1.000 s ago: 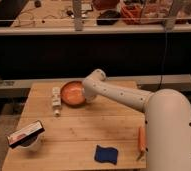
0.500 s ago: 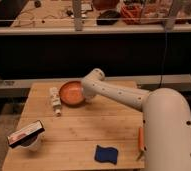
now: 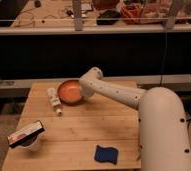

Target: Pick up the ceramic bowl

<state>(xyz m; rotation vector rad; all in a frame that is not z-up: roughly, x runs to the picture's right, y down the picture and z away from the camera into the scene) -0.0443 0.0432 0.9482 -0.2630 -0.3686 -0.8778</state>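
The ceramic bowl (image 3: 69, 92) is a round orange bowl at the far left-centre of the wooden table (image 3: 84, 132). My white arm reaches from the right across the table. My gripper (image 3: 85, 90) is at the bowl's right rim, under the arm's wrist, which hides most of it.
A small white bottle (image 3: 54, 100) lies just left of the bowl. A white cup with a dark packet on top (image 3: 26, 136) stands at the front left. A blue sponge (image 3: 105, 154) lies at the front centre. A cluttered shelf runs behind the table.
The arm's wrist has shifted slightly left, together with the bowl. The bowl has pushed the bottle askew; the other objects stay where they were.
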